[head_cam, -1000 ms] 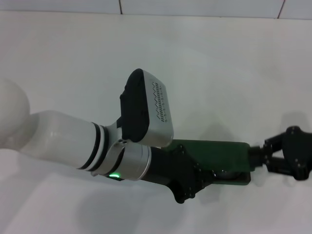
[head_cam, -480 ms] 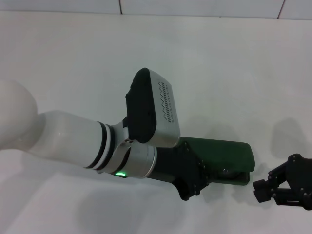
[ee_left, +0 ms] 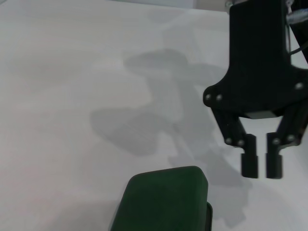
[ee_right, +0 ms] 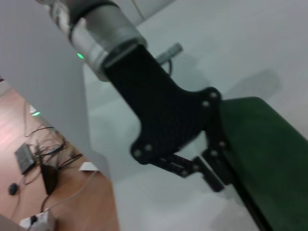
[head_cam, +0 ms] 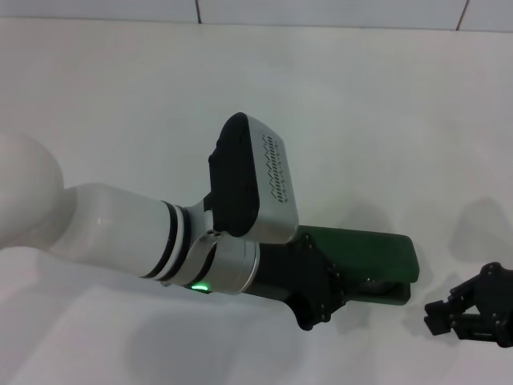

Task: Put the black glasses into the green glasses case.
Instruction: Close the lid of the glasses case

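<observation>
The green glasses case [head_cam: 365, 258] has the left claw shut at its near long side; the right claw [head_cam: 449, 314], nearly clenched and empty, is held just beside it above the bench [head_cam: 361, 104].

The green glasses case [head_cam: 365, 261] lies on the table [head_cam: 120, 96], toward the near edge and right of centre in the head view. The left gripper [head_cam: 321, 309] sits at the case's left end and near long side, its arm reaching in from the left and covering that end. The right gripper [head_cam: 439, 314] hangs off the case's right end, nearer the robot, apart from it and touching nothing.
</observation>
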Tool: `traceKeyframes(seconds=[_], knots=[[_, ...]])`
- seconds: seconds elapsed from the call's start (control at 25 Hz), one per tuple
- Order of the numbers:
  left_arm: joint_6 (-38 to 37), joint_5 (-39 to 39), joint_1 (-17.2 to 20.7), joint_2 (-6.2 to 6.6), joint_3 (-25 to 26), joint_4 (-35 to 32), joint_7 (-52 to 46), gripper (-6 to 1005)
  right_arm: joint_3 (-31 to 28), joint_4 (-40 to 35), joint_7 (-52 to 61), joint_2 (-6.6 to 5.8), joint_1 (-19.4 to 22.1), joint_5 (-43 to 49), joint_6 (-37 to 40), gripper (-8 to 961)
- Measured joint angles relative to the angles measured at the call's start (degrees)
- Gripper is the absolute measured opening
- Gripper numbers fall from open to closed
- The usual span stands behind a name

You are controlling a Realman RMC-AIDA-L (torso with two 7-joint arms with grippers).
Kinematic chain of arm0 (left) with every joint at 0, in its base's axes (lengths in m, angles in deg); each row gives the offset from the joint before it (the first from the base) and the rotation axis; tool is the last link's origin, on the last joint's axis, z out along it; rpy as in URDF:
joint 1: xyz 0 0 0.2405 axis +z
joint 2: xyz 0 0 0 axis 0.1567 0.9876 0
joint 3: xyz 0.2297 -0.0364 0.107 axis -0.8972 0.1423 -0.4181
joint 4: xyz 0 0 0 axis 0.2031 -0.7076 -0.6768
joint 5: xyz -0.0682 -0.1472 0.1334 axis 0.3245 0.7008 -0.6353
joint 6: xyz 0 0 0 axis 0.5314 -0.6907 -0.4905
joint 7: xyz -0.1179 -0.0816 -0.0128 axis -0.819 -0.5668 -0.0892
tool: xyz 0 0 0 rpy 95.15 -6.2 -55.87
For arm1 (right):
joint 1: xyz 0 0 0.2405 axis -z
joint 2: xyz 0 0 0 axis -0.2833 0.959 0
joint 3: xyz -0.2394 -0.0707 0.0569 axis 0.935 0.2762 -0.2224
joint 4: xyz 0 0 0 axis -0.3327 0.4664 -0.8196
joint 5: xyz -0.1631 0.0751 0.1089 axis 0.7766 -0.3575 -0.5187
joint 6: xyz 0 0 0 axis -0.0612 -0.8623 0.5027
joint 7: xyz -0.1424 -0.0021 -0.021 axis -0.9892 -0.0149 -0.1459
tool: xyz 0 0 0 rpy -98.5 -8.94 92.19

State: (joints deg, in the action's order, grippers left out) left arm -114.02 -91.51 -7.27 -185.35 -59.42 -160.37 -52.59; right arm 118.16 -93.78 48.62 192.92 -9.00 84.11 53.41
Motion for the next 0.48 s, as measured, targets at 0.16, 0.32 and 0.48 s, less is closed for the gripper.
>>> traceKeyframes(seconds=[0.16, 0.32, 0.48], knots=[[0.1, 0.0, 0.1, -0.05, 0.0, 0.0, 0.0, 54, -0.3, 0.1, -0.1, -0.07, 0.6, 0.1, -2.2, 136], [0.5, 0.1, 0.2, -0.07, -0.2, 0.2, 0.0, 54, 0.0, 0.1, -0.4, -0.01, 0.7, -0.1, -4.2, 137], [0.7, 0.3, 0.1, -0.08, -0.5, 0.7, 0.0, 54, 0.1, 0.1, -0.7, 0.08, 0.5, -0.3, -5.4, 138]])
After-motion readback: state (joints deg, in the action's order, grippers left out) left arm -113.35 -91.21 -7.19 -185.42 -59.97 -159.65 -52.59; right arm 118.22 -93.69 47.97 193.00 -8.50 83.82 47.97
